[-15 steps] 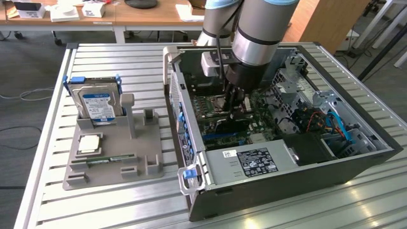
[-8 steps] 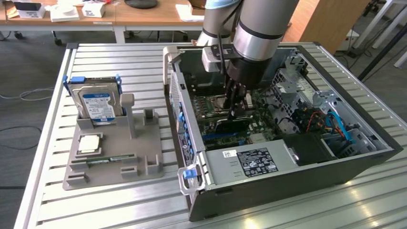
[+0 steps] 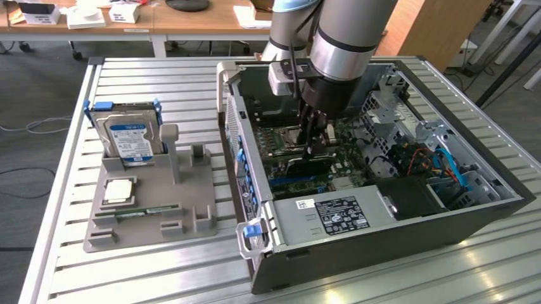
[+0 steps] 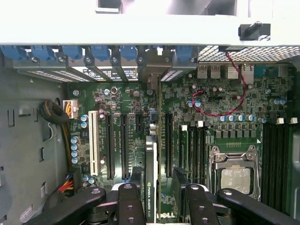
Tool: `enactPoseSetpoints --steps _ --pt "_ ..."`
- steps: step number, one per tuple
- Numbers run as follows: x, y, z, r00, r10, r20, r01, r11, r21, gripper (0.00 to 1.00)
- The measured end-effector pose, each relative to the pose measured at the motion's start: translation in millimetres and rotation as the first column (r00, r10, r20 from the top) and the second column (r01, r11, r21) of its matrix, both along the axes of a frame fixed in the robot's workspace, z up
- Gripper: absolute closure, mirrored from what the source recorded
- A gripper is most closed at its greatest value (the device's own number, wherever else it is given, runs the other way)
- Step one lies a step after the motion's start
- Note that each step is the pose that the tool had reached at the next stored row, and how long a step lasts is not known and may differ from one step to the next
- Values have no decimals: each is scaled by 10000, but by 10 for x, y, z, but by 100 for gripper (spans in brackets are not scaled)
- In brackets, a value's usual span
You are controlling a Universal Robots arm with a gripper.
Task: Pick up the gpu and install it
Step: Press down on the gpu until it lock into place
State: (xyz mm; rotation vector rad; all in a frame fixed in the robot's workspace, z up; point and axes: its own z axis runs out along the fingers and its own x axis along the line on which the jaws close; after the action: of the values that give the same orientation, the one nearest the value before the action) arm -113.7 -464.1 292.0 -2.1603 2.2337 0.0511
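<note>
A slatted metal surface (image 3: 152,76) carries an open desktop computer case (image 3: 381,234) lying on its side, its motherboard (image 4: 126,101) exposed. A grey Universal Robots arm (image 3: 346,38) reaches down from above into the middle of the case. To the exterior view's left of the case sits a grey parts holder (image 3: 169,196), with a silver hard drive (image 3: 131,139) bearing a blue label standing upright in it, a square processor (image 3: 120,189) lying flat lower down, and a narrow green memory stick (image 3: 144,212) resting near the holder's front edge. Inside the case, a power supply (image 3: 334,215) with a printed label fills the near end, and blue and orange cables (image 3: 444,164) run along the exterior view's right.

The hand (image 4: 157,190) is low over the motherboard with its black fingers (image 4: 129,201) standing apart on either side of the gpu (image 4: 151,173). The card stands on edge in the line of a black expansion slot, its bracket end pointing toward the row of blue rear slot clips (image 4: 101,51). The fingers are not closed on the card's faces. Beside it lie a white slot (image 4: 93,143) and the metal-framed processor socket (image 4: 234,176).
</note>
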Motion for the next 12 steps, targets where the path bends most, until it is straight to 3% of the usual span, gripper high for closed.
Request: enactPoseSetpoints --steps 6,7,8,9,10,12 --pt "0 0 0 10000 0 0 0 10000 1 61" --pt "0 0 0 10000 0 0 0 10000 0 67" --pt "0 0 0 10000 0 0 0 10000 0 67" --pt "0 0 0 10000 0 0 0 10000 0 79" --pt "0 0 0 10000 0 0 0 10000 1 79" --pt "0 0 0 10000 0 0 0 10000 0 89"
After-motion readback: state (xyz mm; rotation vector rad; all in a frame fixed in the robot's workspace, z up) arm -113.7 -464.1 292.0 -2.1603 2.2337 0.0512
